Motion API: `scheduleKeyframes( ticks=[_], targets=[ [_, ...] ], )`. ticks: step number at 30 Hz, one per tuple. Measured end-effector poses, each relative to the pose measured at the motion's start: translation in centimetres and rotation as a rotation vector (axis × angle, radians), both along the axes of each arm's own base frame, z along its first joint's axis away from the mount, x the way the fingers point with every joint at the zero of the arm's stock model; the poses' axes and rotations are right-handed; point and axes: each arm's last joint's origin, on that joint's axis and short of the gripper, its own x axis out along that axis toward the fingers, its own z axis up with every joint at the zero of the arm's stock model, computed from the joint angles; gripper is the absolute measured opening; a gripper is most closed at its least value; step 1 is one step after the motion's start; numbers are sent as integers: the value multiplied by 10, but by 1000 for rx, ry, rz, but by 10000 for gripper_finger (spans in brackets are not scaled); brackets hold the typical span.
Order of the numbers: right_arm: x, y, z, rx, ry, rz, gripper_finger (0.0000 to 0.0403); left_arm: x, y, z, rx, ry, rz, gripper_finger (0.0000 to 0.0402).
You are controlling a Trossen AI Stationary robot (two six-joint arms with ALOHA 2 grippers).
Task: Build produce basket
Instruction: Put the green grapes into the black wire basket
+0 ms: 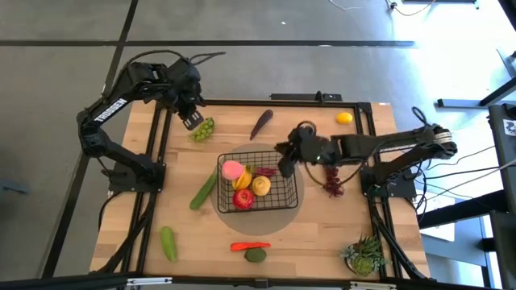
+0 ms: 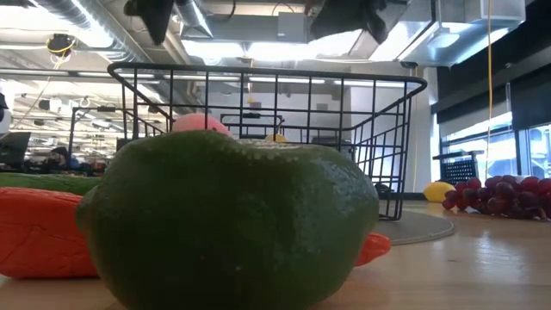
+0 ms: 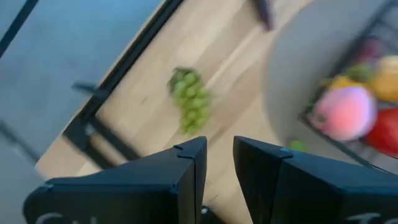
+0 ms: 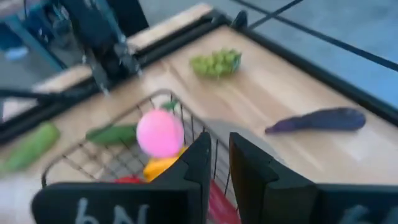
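The black wire basket stands mid-table on a grey round mat and holds a pink peach, two yellow-orange fruits and a red tomato. Green grapes lie at the far left; my left gripper hangs well above and beside them, slightly open and empty. My right gripper hovers over the basket's far right corner, slightly open and empty. Dark red grapes lie to the right of the basket. A purple eggplant lies behind it.
A cucumber lies against the basket's left side and another lies near left. A carrot and a green fruit lie at the near edge, a lemon far right. A potted plant stands near right.
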Motion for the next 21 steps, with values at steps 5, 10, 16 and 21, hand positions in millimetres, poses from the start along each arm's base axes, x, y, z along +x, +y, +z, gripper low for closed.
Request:
scheduleKeyframes(
  ticks=[5, 10, 16, 21],
  targets=[
    [-6, -17, 26, -13, -52, 11, 52, 0, 12, -28, -54, 107, 49, 69],
    [-12, -39, 46, 25, -21, 8, 51, 2, 15, -62, -241, 142, 49, 69],
    [-27, -62, 66, 21, 70, -1, 51, 4, 15, -93, -373, 171, 86, 69],
    [-36, -82, 71, 67, 120, 34, 52, 11, 20, -107, -357, 118, 122, 69]
  ],
)
